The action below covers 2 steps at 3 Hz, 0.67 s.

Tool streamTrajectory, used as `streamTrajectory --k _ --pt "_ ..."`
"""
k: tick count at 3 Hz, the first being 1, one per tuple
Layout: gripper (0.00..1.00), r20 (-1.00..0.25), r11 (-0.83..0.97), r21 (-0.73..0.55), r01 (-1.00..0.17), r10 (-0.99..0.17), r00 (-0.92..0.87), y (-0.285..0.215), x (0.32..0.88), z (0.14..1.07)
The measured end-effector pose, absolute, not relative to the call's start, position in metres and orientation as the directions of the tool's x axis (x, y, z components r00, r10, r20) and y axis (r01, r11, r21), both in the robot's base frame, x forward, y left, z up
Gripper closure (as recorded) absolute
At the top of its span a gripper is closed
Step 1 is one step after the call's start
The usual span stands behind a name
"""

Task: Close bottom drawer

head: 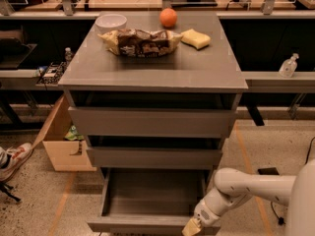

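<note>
The bottom drawer (147, 223) of the grey-brown cabinet stands pulled out at the lower middle, a wide shallow empty tray with a plain slim front. My gripper (192, 227) is at the bottom edge of the view, at the right end of that drawer front, touching or very near it. Its tan fingertip part is partly cut off by the frame edge. My white arm (246, 188) reaches in from the lower right. The two drawers above are partly open.
On the cabinet top (152, 70) lie a white bowl (110, 21), an orange (168, 17), a snack bag (140, 42) and a yellow sponge (195, 38). A cardboard box (64, 141) stands left of the cabinet. A shoe (12, 160) shows at far left.
</note>
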<state>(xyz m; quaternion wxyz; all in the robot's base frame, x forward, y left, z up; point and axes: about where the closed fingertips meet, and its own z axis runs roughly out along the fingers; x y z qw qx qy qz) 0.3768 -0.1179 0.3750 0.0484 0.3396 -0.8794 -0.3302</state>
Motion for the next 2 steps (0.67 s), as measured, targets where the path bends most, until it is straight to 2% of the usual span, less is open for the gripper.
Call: streamTrajectory --k 1,2 --pt "1.0 -0.117 0.542 0.645 -0.539 -0.627 -0.77 -0.1117 0.3622 0.3554" --pt "1.0 -0.117 0.542 0.645 -0.539 -0.627 -0.77 -0.1116 0.3621 0.3554"
